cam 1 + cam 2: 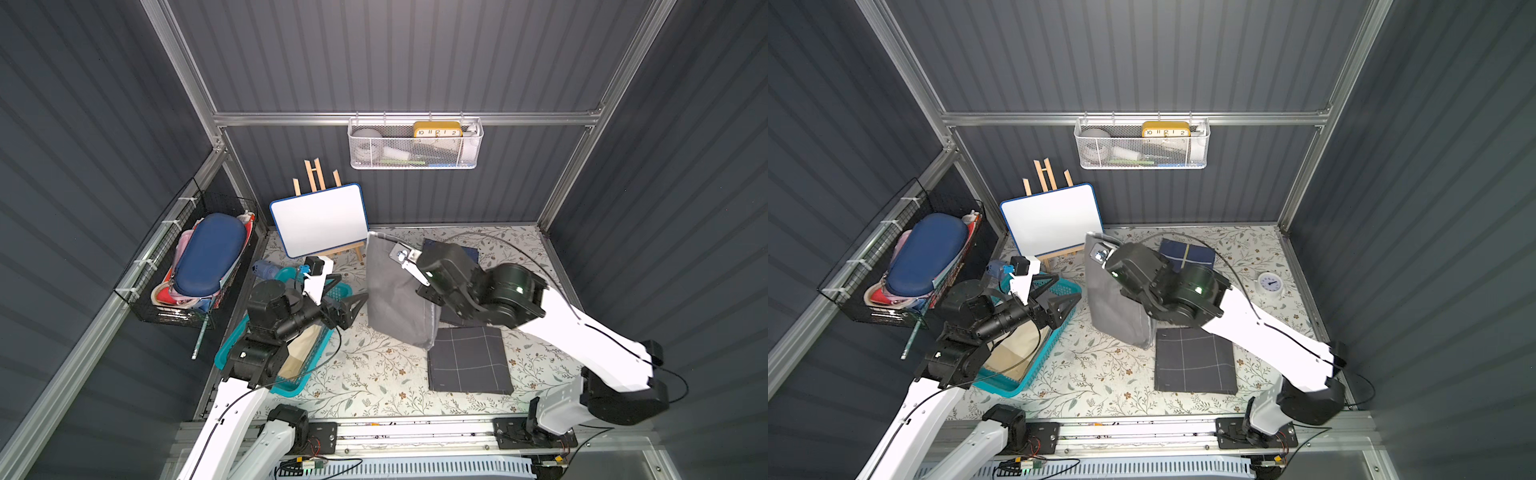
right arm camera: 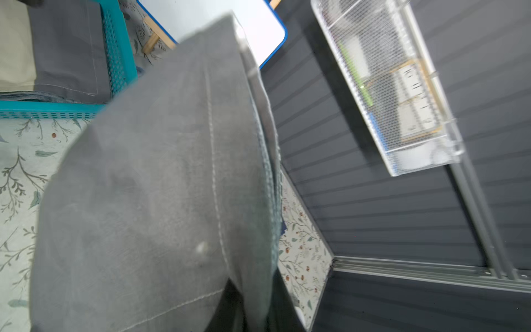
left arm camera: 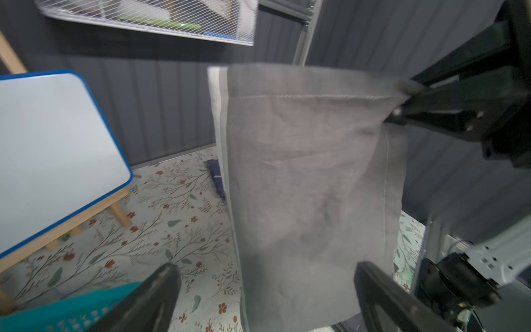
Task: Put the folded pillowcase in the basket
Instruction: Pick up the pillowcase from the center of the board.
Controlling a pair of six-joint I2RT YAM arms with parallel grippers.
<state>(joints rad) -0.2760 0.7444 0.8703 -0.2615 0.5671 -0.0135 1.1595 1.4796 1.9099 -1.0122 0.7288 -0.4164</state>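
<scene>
The grey pillowcase (image 1: pixel 390 299) hangs long just beside the basket (image 1: pixel 291 387), on the side facing the middle of the table (image 1: pixel 374 386). The right gripper (image 3: pixel 411 95) is clamped on one top corner alone.

The biggest risk, I judge, is that the hanging cloth drapes over the basket's rim or bunches instead of landing flat inside. Next, the left arm (image 1: pixel 270 316) lies over the basket. The left gripper (image 1: pixel 347 301), spread wide and empty at the basket's far end, may block the drop. The whiteboard (image 1: pixel 320 220) behind the basket could be brushed. Smallest: the corner pinch may slip.

Open room is the bare table beside the basket. The folded cloths (image 2: pixel 66 54) inside leave little depth.
</scene>
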